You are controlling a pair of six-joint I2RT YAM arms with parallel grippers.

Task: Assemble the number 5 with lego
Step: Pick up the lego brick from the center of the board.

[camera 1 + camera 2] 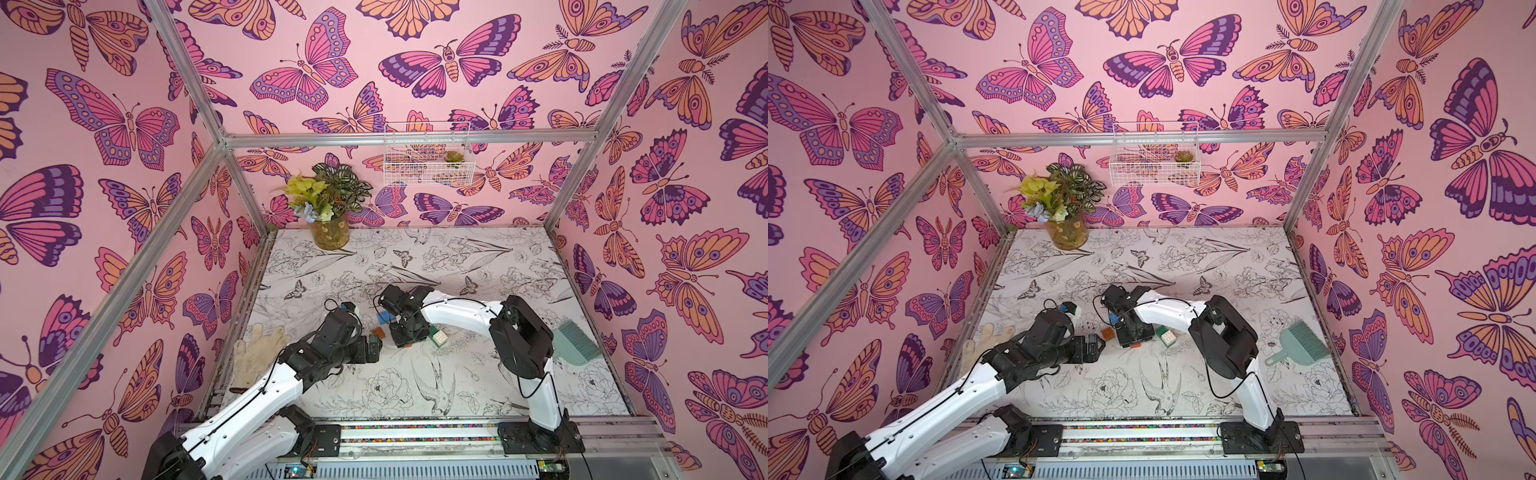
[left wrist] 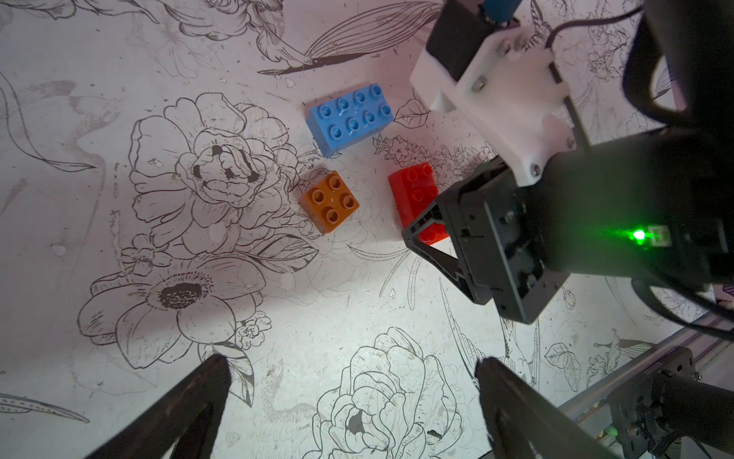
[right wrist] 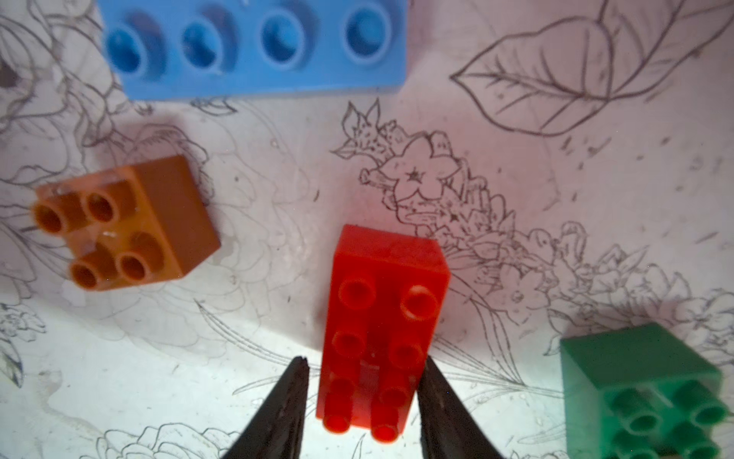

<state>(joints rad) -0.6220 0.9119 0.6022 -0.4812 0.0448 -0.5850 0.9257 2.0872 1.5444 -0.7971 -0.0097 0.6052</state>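
"Well, could you read any brand or label from your seat?"

"Only just. In the left wrist view I saw a strip of pale lettering on a black bracket at the table's front edge. It was too small for me to read."

"And the claws?"

"My left gripper hung spread wide with nothing between its fingers, over bare table. My right gripper stood partly closed astride one end of the red brick. One finger looked to touch the brick's side and the other showed a sliver of gap. I could not tell whether it had a grip."

"Where were the other pieces?"

"None were joined but the white and green bricks. They sat just below the middle of the frame in both top views. The blue brick lay just left of the right gripper, and the orange brick lay below it, near the left gripper's tips. The white brick sat on top of the green brick just right of the right gripper."

"Room to move?"

"Plenty toward the upper part of the table, which was bare but for a vase of flowers in its upper left corner. A glove lay at the left edge beside my left arm. A dustpan with brush sat at the right edge, close behind my right arm."
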